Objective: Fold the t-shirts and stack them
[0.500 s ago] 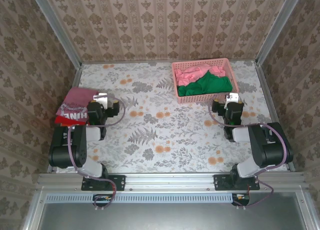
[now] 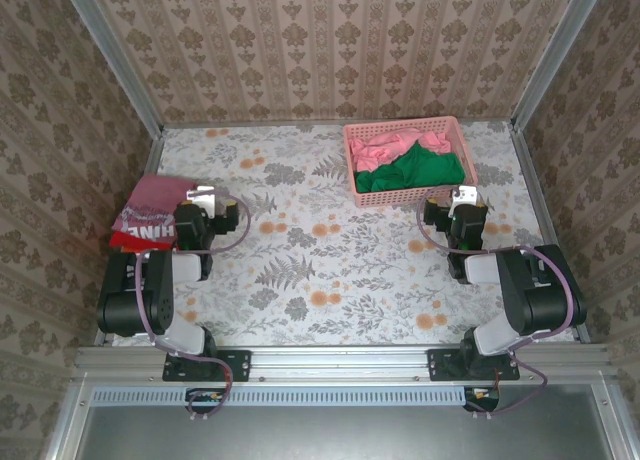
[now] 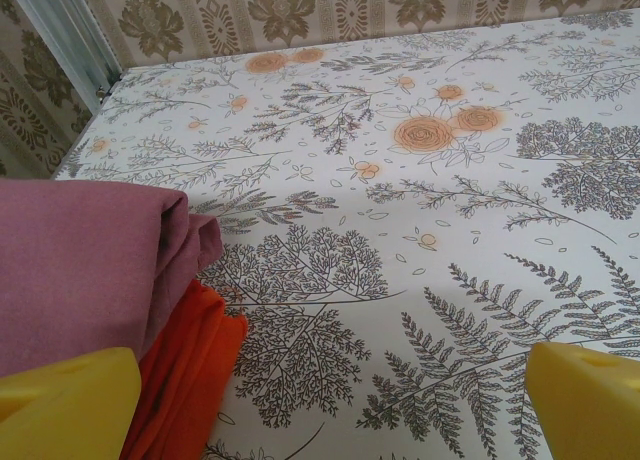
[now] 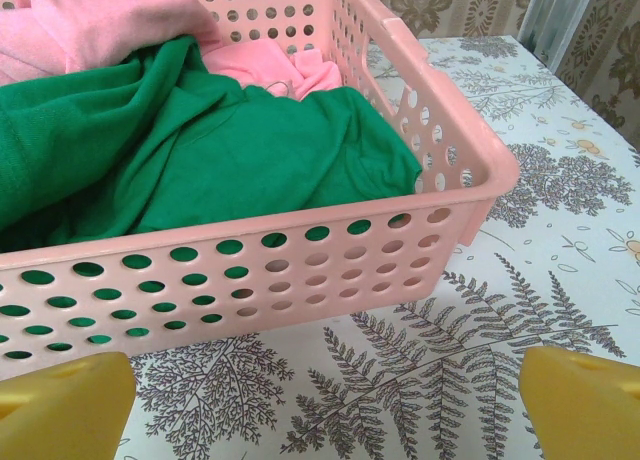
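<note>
Left gripper gapes empty beside red shirt atop orange shirt, frame left; right gripper gapes below basket.

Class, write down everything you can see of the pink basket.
The basket is a rectangular salmon-pink tub of what looks like rigid plastic, its walls pierced by rows of round holes under a thick, smooth rim. It stands upright on the flowered table, at the far right. Inside lie a crumpled green cloth, heaped toward the near side, and a pink cloth behind it. The right tool sits open just before the near wall, not touching it.
</note>
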